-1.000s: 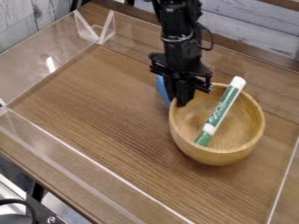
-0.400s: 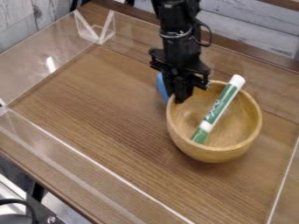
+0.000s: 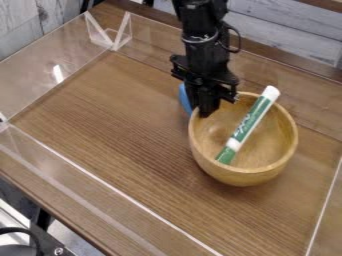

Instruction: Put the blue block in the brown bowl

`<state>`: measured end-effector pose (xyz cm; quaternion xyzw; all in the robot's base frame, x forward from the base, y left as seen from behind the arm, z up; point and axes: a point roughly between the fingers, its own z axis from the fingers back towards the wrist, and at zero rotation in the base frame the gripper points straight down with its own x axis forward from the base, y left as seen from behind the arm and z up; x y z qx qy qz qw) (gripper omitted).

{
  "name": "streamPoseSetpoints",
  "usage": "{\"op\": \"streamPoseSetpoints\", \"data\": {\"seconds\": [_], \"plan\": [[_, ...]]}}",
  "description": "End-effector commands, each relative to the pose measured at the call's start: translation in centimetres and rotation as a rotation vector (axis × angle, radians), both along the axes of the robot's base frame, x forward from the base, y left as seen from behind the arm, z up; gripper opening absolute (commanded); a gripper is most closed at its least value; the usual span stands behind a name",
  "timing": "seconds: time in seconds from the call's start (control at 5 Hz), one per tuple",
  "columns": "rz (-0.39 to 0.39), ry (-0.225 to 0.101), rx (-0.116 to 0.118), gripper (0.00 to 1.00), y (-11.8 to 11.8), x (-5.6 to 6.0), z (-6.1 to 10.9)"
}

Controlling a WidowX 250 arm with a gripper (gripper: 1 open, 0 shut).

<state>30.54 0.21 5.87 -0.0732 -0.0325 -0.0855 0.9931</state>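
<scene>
Apparently claw [image 3: 207, 112] closed beside blue block [image 3: 185, 96].

Single camera view, looking down at an angle on a dark wood-grain tabletop [image 3: 107, 120] edged by clear acrylic walls [image 3: 34, 150]. Black robot arm descends from the top; its black gripper [image 3: 207, 106] points straight down, jaws closed, at the far-left rim of the round light-brown wooden bowl [image 3: 267, 165]. Small medium-blue rectangular block [image 3: 185, 96] shows just left of the gripper, mostly hidden; contact cannot be told. White-and-green tube [image 3: 249, 125] lies slanted inside the bowl, cap end over the far rim.
</scene>
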Motion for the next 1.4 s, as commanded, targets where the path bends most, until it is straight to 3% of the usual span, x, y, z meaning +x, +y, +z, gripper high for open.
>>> {"op": "streamPoseSetpoints", "data": {"seconds": [0.0, 0.2, 1.0, 1.2], "plan": [[-0.005, -0.085, 0.011, 0.0, 0.7, 1.6, 2.1], [-0.01, -0.086, 0.015, 1.0, 0.9, 1.6, 2.2], [-0.017, -0.122, 0.022, 1.0, 0.8, 0.8, 3.7], [-0.023, -0.154, 0.028, 1.0, 0.7, 0.3, 6.0]]}}
